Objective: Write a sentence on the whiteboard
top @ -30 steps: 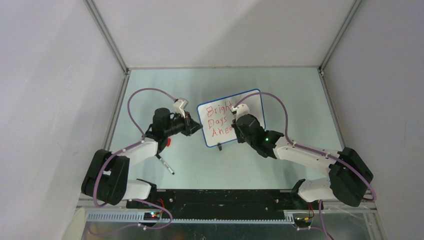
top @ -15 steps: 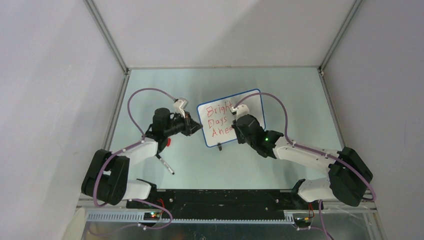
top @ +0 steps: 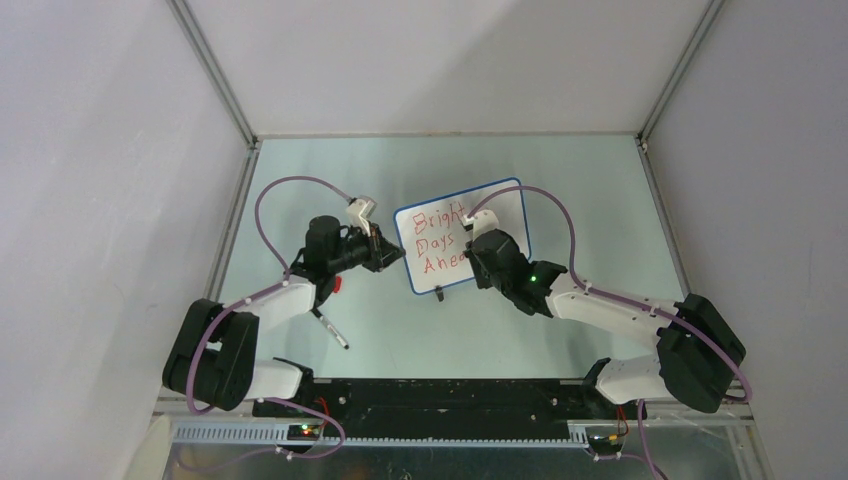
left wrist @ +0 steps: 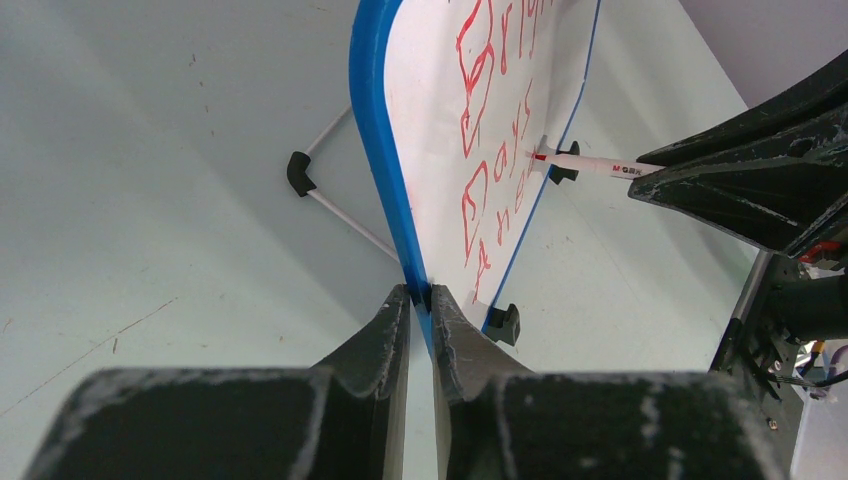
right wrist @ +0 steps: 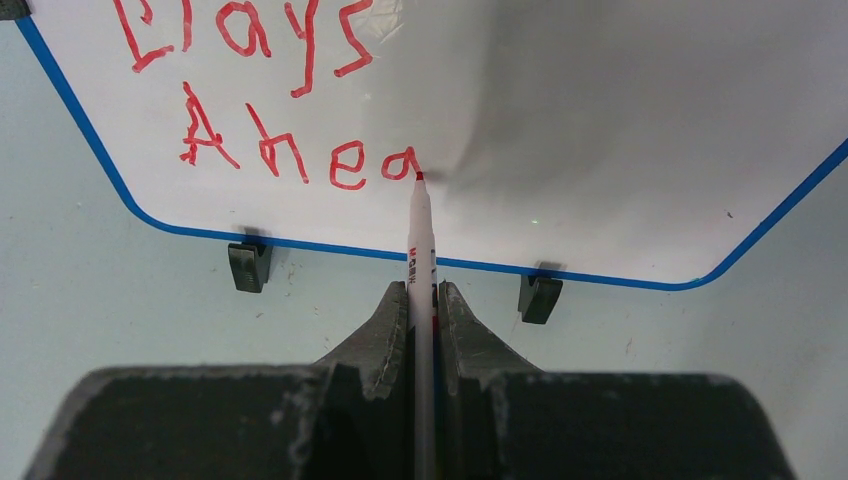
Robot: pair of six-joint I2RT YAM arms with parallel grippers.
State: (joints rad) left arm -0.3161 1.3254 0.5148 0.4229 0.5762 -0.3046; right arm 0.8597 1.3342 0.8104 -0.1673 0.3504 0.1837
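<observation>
The whiteboard stands tilted on two black clip feet mid-table, with a thin blue rim. Red writing, the sentence, reads "Bright", "Days" and "Ahea" in three lines. My left gripper is shut on the board's left blue edge. My right gripper is shut on a white marker, whose red tip touches the board just right of the last "a". The marker also shows in the left wrist view, pointing at the board.
A small dark pen-like object and a red cap lie on the pale green table beside the left arm. The board's thin wire stand props it from behind. Grey walls enclose the table.
</observation>
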